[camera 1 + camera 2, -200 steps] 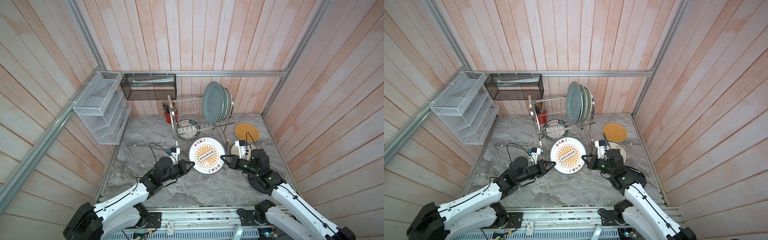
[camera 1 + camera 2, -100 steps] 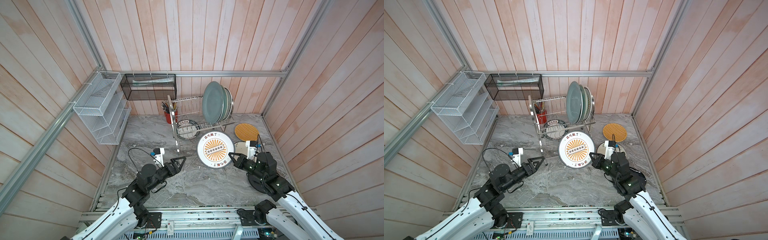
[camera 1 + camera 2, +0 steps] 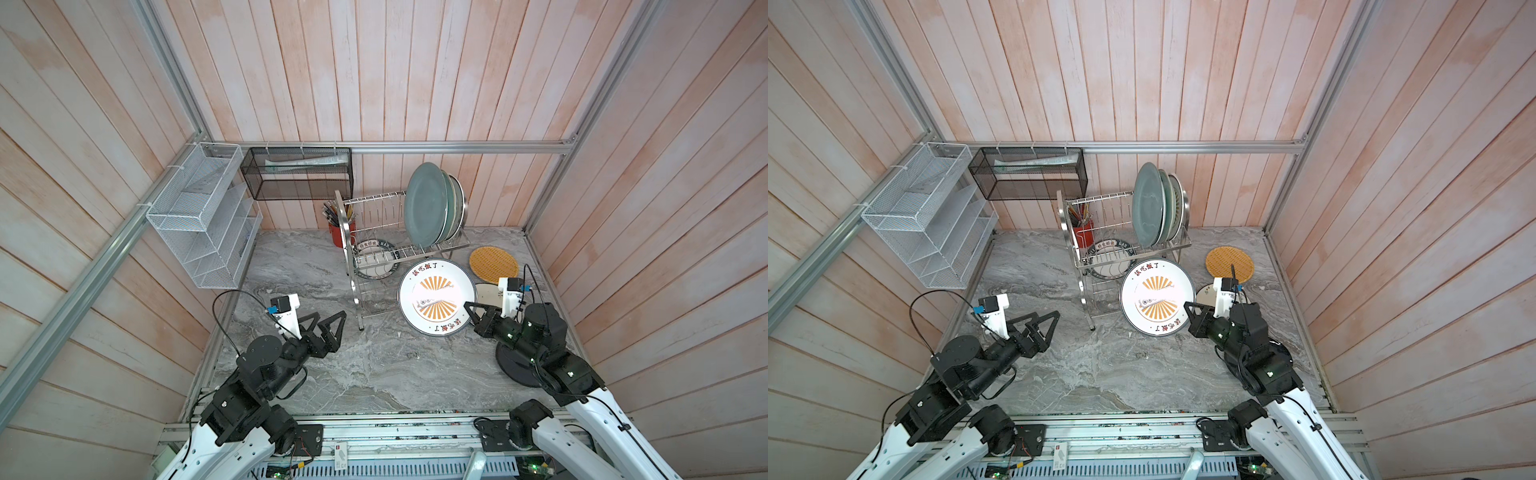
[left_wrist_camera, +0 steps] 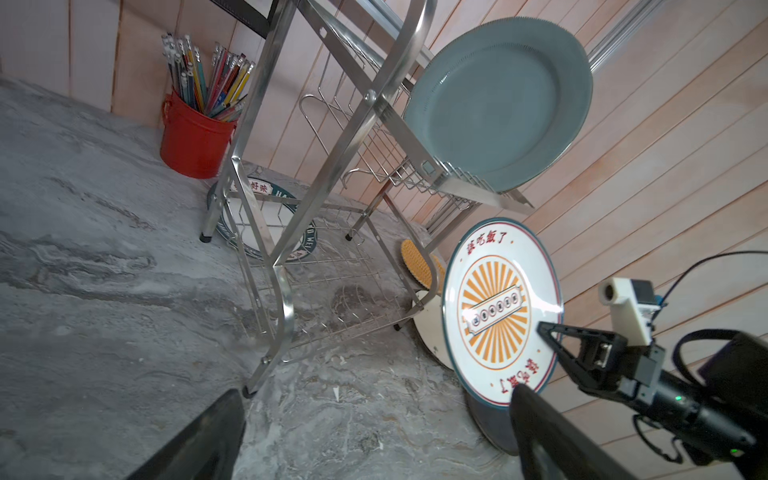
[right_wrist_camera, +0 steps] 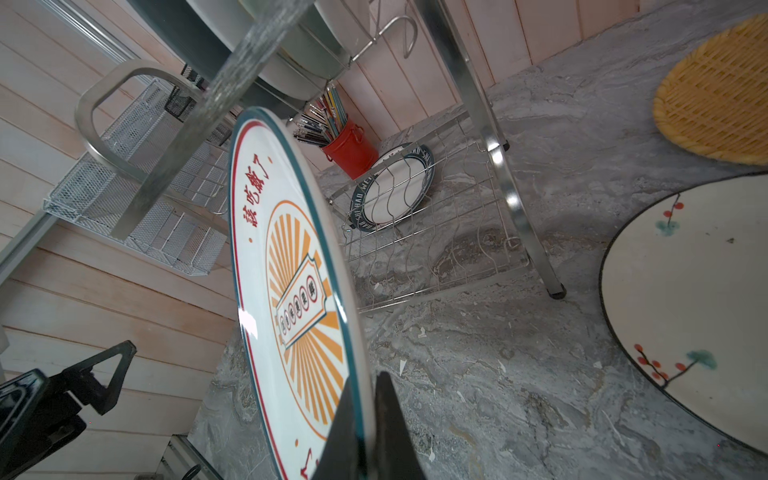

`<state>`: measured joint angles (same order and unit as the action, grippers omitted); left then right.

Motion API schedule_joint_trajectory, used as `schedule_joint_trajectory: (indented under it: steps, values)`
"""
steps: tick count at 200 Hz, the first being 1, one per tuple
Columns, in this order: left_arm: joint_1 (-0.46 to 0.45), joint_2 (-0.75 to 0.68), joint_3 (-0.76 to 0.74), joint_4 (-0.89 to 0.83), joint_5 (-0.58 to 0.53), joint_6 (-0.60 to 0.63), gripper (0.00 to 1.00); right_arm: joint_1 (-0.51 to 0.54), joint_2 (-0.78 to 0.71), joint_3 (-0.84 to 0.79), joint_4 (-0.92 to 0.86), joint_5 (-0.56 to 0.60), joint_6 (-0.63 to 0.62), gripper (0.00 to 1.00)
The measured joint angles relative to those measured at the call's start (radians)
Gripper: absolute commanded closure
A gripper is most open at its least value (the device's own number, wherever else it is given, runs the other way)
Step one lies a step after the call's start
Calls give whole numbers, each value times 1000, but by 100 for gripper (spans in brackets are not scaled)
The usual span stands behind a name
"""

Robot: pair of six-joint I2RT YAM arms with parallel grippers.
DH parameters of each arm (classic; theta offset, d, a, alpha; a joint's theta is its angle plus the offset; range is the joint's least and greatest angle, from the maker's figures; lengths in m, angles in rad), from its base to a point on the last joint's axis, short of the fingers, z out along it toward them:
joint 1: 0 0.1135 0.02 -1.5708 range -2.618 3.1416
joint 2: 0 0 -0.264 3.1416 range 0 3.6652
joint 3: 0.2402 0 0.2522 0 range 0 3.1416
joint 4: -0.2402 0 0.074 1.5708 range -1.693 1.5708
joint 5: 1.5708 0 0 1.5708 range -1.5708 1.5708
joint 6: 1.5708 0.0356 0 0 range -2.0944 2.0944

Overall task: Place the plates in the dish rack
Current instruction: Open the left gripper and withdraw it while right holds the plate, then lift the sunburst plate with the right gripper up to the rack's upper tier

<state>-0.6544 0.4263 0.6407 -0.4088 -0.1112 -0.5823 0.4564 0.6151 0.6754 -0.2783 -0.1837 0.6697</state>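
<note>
We see the right claw (image 3: 468, 306) clamped on the sunburst plate (image 3: 434, 297) beside the dish rack (image 3: 341, 224); the left claw (image 3: 330, 318) hangs spread apart over the bench (image 3: 374, 365).

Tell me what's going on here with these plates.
The right gripper has its fingers shut on the rim of the sunburst plate, holding it tilted next to the dish rack. The left gripper is open and empty, off to the rack's other side. Several plates already stand in the upper tier, the blue-grey plate in front. The woven disc, floral plate and black plate lie on the table, not yet loaded.
</note>
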Motion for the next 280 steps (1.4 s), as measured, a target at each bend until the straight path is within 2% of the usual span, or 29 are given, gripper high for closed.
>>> schedule_joint_trajectory:
  steps: [36,80,144,179,207,234,254,280]
  values:
    - [1,63,16,-47,-3,102,0,0,12,53,-16,-44,-20,100]
    - [2,72,50,-101,7,174,0,0,53,150,-34,-109,-46,100]
    - [2,-55,53,-134,-17,199,0,0,116,275,54,-306,-37,100]
    - [2,-86,51,-134,-19,199,0,0,243,428,93,-322,-30,100]
    - [2,-96,42,-133,-3,200,0,1,375,571,95,-257,-36,100]
    - [2,-97,42,-128,14,204,0,14,508,724,65,-130,-67,100]
    - [2,-97,40,-122,26,206,0,63,618,879,3,22,-118,100]
    - [5,-97,35,-122,30,206,0,182,769,1105,-79,288,-216,100]
